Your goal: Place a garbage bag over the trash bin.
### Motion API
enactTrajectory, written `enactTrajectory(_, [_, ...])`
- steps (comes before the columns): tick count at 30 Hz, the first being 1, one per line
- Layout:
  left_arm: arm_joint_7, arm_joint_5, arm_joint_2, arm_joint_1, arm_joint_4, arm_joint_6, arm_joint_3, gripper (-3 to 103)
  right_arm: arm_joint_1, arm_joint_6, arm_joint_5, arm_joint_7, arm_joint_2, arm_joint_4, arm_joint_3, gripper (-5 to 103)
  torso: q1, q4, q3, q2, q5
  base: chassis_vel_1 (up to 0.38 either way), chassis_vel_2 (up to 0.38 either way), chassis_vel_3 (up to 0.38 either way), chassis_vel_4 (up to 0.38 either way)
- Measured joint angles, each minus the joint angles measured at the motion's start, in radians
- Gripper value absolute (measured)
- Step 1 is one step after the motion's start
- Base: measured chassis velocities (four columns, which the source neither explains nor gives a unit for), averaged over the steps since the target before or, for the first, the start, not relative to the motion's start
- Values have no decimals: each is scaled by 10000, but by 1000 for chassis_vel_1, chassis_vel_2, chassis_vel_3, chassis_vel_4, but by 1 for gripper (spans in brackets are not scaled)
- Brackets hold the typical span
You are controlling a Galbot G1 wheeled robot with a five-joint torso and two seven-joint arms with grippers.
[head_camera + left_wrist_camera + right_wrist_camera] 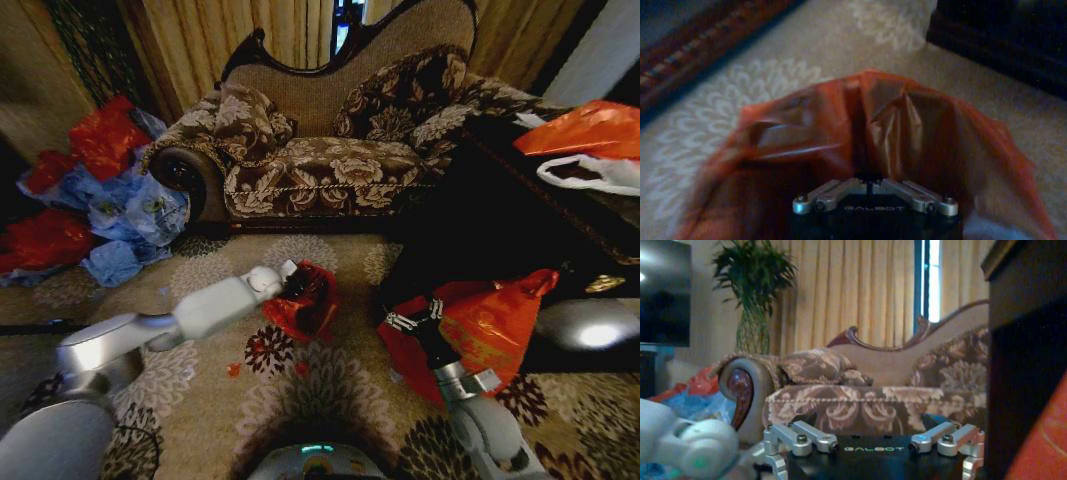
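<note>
The garbage bag (305,305) is a small, glossy, crinkled red bag on the patterned carpet in the middle of the head view. My left gripper (292,282) reaches into its upper edge. In the left wrist view the bag (807,135) billows open just past my left gripper (870,181), whose fingers are shut on a fold of the plastic. The trash bin is hidden or out of view. My right gripper (412,320) hovers open over a bigger orange-red bag, and its fingers (777,462) stand wide apart with nothing between them.
A bigger orange-red printed bag (490,325) lies by a dark cabinet (480,220) on the right. A floral sofa (330,150) stands behind. Red and blue bags (100,200) are heaped at the left. A potted plant (753,285) stands by the curtains.
</note>
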Motion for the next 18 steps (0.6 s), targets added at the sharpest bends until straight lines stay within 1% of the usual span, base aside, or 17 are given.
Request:
enactTrajectory(1, [82,207,-484,-9,746,40,33,0,-126,10,27,31,-1,-13,51,100,0,-4,0,0,-2,0,0,0,0])
enactTrajectory(2, [82,207,-484,-9,746,40,33,0,-126,10,27,31,-1,-13,51,100,0,-4,0,0,-2,0,0,0,0])
enactTrajectory(3, [238,487,-955,-50,1598,15,93,0,-194,25,69,67,-26,-70,136,100,0,-1,0,0,4,0,0,0,0])
enactTrajectory(5, [368,673,-1392,-67,2529,-41,114,0,-224,31,130,130,-77,-121,200,100,1,1,0,0,1,0,0,0,0])
enactTrajectory(6, [368,673,-1392,-67,2529,-41,114,0,-224,31,130,130,-77,-121,200,100,1,1,0,0,1,0,0,0,0])
enactTrajectory(9, [457,662,-1627,66,3183,-25,-56,0,-256,31,224,175,-166,-204,242,100,0,2,0,0,3,0,0,0,0])
enactTrajectory(13, [476,550,-1660,246,3325,17,-178,0,-253,31,242,199,-211,-283,242,100,1,5,1,0,0,0,0,0,0])
enactTrajectory(15, [469,367,-1719,404,3412,84,-324,0,-221,31,244,229,-254,-373,223,100,1,6,0,0,0,0,0,0,0])
enactTrajectory(18, [457,244,-1858,564,3638,133,-432,0,-218,29,279,314,-300,-457,189,100,0,3,0,0,0,0,0,0,0])
